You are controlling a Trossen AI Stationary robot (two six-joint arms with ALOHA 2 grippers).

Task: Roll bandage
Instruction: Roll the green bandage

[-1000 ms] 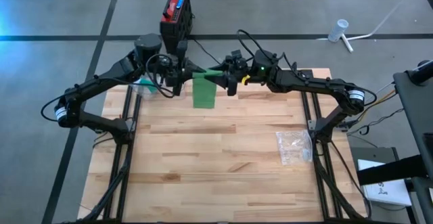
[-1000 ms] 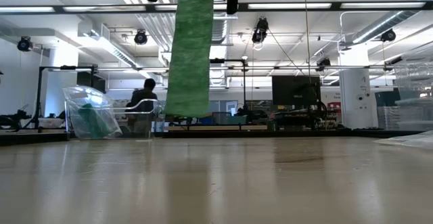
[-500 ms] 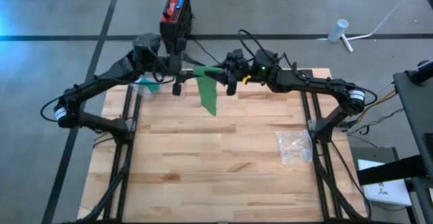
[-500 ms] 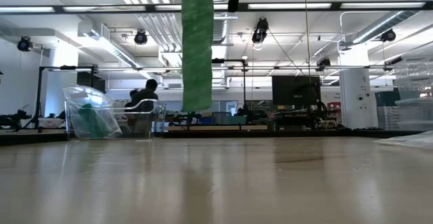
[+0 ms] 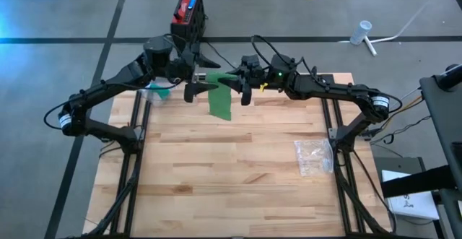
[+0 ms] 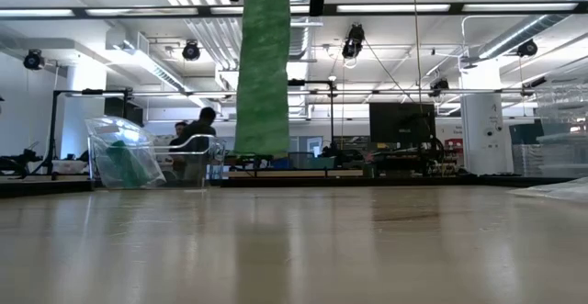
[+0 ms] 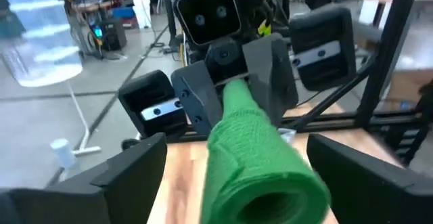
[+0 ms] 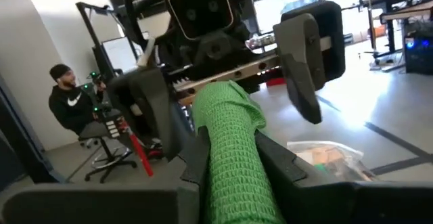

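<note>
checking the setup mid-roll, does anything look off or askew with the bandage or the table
Nothing is spilled or damaged. The green bandage has a loose tail hanging slightly slanted above the table, its rolled end pinched in the right gripper; the left gripper stands open around it.

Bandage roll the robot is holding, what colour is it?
Green. The bandage shows best in the right wrist view, clamped in the right gripper.

A robotics lab: wooden table [image 5: 231,167] on a grey floor [image 5: 72,8], open hall with ceiling strip lights [image 6: 514,10], monitors [image 6: 401,120], metal rigs [image 6: 69,125], a seated person [image 8: 78,105] at a workstation.
</note>
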